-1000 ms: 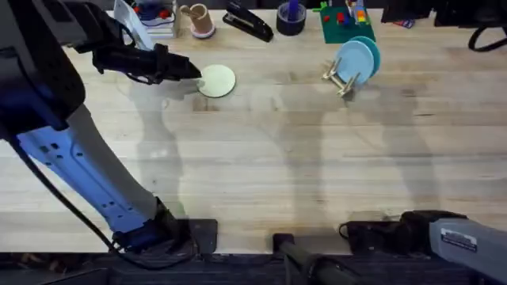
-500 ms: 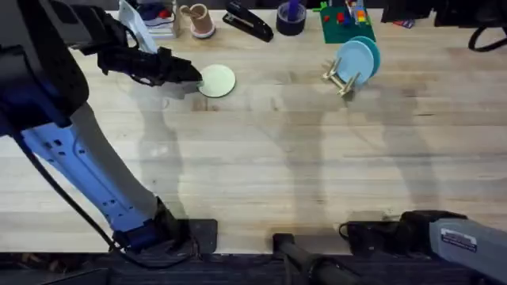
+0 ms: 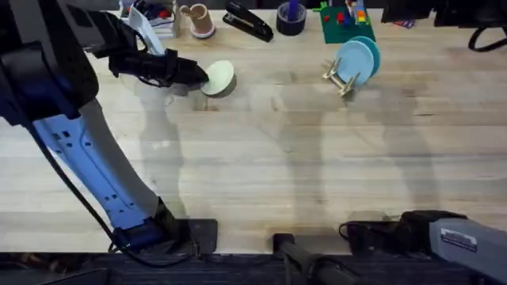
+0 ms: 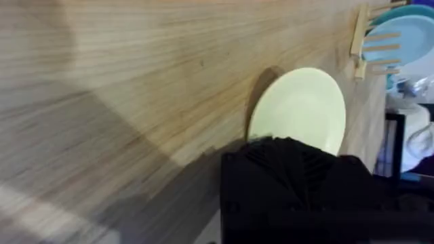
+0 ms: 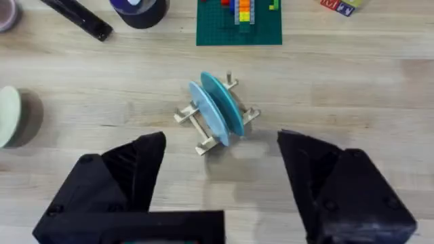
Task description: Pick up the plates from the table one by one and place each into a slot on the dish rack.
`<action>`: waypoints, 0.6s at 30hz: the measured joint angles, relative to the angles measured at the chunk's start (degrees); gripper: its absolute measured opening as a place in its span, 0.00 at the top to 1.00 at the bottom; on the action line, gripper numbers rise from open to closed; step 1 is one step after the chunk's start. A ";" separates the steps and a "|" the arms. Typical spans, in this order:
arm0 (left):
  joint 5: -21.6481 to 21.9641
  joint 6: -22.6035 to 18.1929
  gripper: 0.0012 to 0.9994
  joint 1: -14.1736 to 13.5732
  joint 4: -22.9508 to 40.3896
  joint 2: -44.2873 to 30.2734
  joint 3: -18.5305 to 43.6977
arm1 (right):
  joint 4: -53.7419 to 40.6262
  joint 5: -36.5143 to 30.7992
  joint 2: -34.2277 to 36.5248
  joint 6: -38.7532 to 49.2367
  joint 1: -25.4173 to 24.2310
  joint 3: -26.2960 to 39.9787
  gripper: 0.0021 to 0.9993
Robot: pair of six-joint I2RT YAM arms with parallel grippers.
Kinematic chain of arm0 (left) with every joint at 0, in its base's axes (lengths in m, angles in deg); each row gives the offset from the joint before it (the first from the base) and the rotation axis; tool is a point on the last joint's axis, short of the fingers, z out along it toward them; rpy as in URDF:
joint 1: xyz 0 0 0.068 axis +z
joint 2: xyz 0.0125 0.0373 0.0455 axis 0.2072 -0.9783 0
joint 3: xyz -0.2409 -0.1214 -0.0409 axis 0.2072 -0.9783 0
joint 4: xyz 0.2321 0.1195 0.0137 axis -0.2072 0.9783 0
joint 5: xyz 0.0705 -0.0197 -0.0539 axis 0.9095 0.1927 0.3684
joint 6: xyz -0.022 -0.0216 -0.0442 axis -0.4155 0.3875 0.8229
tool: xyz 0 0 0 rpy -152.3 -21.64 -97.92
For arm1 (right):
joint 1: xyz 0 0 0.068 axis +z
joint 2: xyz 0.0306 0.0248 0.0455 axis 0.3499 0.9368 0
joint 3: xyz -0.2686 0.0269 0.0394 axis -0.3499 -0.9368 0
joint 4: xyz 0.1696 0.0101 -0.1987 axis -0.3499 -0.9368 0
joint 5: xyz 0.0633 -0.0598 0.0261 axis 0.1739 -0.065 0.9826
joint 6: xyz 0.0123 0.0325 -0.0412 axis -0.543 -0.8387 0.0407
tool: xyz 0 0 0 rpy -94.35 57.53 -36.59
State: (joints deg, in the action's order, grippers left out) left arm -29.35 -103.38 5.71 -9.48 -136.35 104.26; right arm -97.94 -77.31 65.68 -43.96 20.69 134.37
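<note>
My left gripper (image 3: pixel 198 75) is shut on the near-left rim of the pale cream-yellow plate (image 3: pixel 220 77). It holds the plate tilted, one edge lifted off the table (image 3: pixel 261 158), with a shadow beneath. In the left wrist view a black finger (image 4: pixel 291 183) covers the plate's (image 4: pixel 302 108) near edge. The wooden dish rack (image 3: pixel 339 81) stands at the back right with two light blue plates (image 3: pixel 356 57) upright in its slots. The right wrist view shows my right gripper (image 5: pixel 222 146) open and holding nothing, with the rack (image 5: pixel 203 132) and its blue plates (image 5: pixel 217 108) beyond its fingertips.
Along the back edge lie a green brick board (image 3: pixel 344 24), a dark tape roll (image 3: pixel 291 17), a black stapler (image 3: pixel 247 21) and a small cup (image 3: pixel 198 20). The right arm (image 3: pixel 444 233) holds its gripper raised over the back right of the table.
The left gripper has closed on the cream plate and raised its rim, so the plate now sits tilted and looks narrower. The right arm has not moved.
</note>
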 joint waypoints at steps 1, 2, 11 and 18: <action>-0.37 0.01 0.96 0.00 -0.01 -0.19 0.10 | 0.02 -0.02 0.02 0.00 0.00 0.02 0.00; -0.65 0.17 0.96 -0.02 -0.04 -0.38 0.15 | 0.00 0.00 0.02 0.00 0.00 0.00 0.00; -0.81 0.21 0.96 -0.02 -0.04 -0.39 0.15 | 0.00 0.00 0.00 -0.05 0.02 0.00 0.00; -0.81 0.21 0.96 -0.02 0.06 -0.39 0.15 | 0.03 -0.02 0.02 -2.46 3.97 0.00 0.00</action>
State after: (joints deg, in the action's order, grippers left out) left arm -30.16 -103.17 5.69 -9.42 -136.74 104.41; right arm -97.91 -77.33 65.70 -46.42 24.66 134.37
